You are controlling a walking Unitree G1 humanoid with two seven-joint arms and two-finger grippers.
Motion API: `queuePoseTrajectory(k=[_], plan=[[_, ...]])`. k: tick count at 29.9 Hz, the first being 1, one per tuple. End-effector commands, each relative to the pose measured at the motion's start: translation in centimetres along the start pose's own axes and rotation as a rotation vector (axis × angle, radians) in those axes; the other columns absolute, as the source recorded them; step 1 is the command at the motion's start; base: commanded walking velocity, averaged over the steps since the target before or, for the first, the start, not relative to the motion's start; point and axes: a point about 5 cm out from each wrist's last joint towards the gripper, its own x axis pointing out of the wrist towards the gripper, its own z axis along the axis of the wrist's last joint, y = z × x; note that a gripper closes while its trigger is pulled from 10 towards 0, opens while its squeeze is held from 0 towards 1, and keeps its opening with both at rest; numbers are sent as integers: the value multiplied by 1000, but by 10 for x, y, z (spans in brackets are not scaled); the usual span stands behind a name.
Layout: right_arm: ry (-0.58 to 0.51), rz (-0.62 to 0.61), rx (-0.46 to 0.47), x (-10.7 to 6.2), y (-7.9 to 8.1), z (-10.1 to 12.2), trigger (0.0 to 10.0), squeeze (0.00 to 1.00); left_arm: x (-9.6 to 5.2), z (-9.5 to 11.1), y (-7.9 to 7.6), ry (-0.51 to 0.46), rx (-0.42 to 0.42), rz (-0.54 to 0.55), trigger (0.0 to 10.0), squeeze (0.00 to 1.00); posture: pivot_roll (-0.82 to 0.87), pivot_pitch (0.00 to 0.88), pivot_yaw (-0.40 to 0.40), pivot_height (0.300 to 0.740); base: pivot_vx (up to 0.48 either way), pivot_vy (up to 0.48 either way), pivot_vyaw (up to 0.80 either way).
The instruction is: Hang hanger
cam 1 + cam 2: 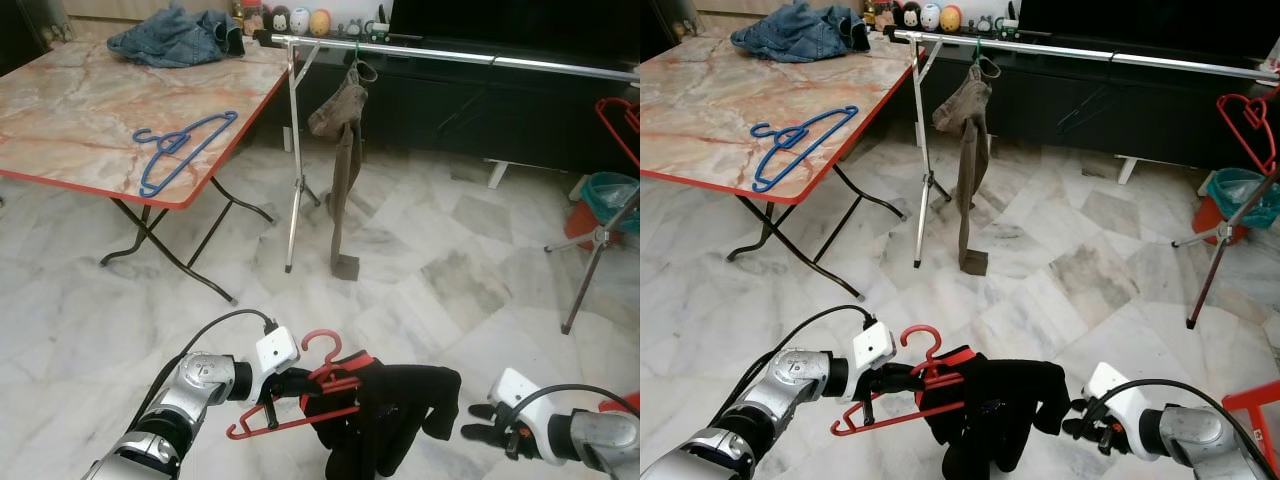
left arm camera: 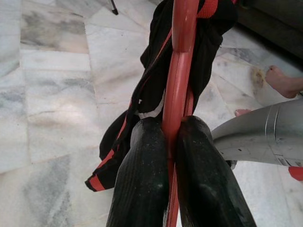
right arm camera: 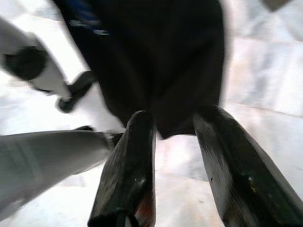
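Observation:
A red hanger (image 1: 300, 395) carrying a black garment with red trim (image 1: 385, 410) hangs low in front of me. My left gripper (image 1: 292, 385) is shut on the hanger near its hook; its two black fingers (image 2: 142, 189) clamp the red bar. My right gripper (image 1: 478, 420) is open, its fingers (image 3: 128, 175) just beside the garment's right edge without holding it. Ahead stands a silver clothes rail (image 1: 420, 50) with a brown garment (image 1: 340, 150) hung on it.
A marble-topped folding table (image 1: 60, 120) stands at the left with a blue hanger (image 1: 185, 145) and blue jeans (image 1: 170, 40) on it. A red hanger (image 1: 1245, 120) and a stand leg (image 1: 595, 270) are at the right. A person's bare foot (image 2: 284, 80) rests on the marble floor.

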Motion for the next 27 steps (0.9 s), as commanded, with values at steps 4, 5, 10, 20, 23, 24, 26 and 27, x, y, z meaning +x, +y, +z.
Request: queuePoseTrajectory(k=[4,5,10,20,23,24,26,27], plan=[[-84,-103,8,-3,-11,7,10000,0,-1,3,0,-23,6,-11,10000,0,-66,37,-21,740,0,0,0],[-101,-102,17,-2,-11,8,10000,0,-1,3,-1,-23,5,-14,10000,0,-66,36,-20,740,0,0,0],[-69,-55,32,5,-3,-2,10000,0,-2,3,-1,-21,5,-23,10000,0,-62,37,-19,740,0,0,0],[-74,-13,71,20,7,-6,10000,0,-4,4,0,-24,0,-34,10000,0,-52,47,-17,740,0,0,0],[-73,-41,70,23,6,-6,10000,0,-5,5,1,-28,-2,-33,10000,0,-46,54,-18,740,0,0,0],[-72,-59,64,24,5,-5,10000,0,-5,5,2,-28,-4,-34,10000,0,-45,56,-18,740,0,0,0],[-74,-100,46,26,2,-3,10000,0,-6,5,2,-28,-7,-38,10000,0,-44,59,-17,740,0,0,0],[-75,-123,44,26,0,-2,10000,0,-6,5,2,-28,-7,-38,10000,0,-44,60,-17,740,0,0,0]])
